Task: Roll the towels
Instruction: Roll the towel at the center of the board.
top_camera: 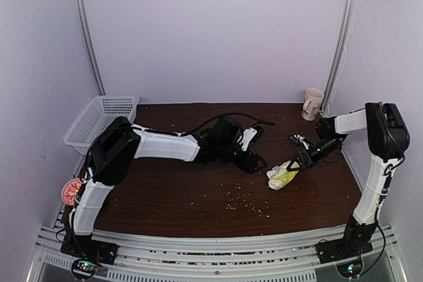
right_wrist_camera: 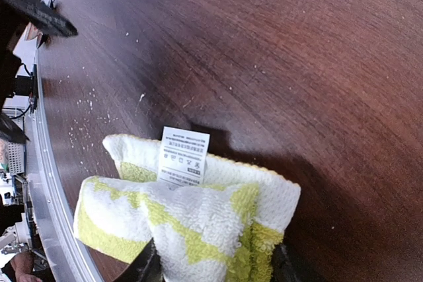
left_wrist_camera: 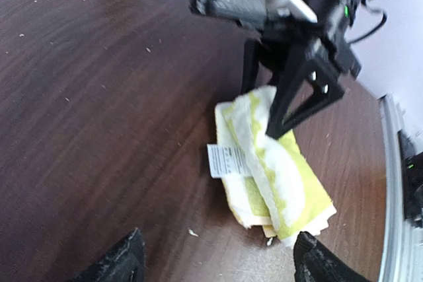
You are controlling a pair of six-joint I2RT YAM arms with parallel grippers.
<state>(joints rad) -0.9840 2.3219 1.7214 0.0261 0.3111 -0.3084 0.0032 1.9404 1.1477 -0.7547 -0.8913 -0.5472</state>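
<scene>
A yellow-green towel (top_camera: 283, 175) with white patches lies bunched and folded on the dark wooden table, right of centre. My right gripper (top_camera: 297, 162) is shut on one end of it. In the right wrist view the towel (right_wrist_camera: 198, 222) fills the gap between the fingers (right_wrist_camera: 147, 267), and its white label (right_wrist_camera: 183, 157) stands up. My left gripper (top_camera: 256, 163) hovers just left of the towel and is open, with nothing between its fingertips (left_wrist_camera: 123, 261). From the left wrist the towel (left_wrist_camera: 274, 176) lies ahead, the right fingers (left_wrist_camera: 289, 100) pressing on its far end.
A white slotted basket (top_camera: 99, 120) sits at the table's back left corner. A pale mug (top_camera: 312, 104) stands at the back right. Crumbs (top_camera: 243, 200) are scattered on the wood near the front. A black cable (top_camera: 218, 119) trails behind the left arm.
</scene>
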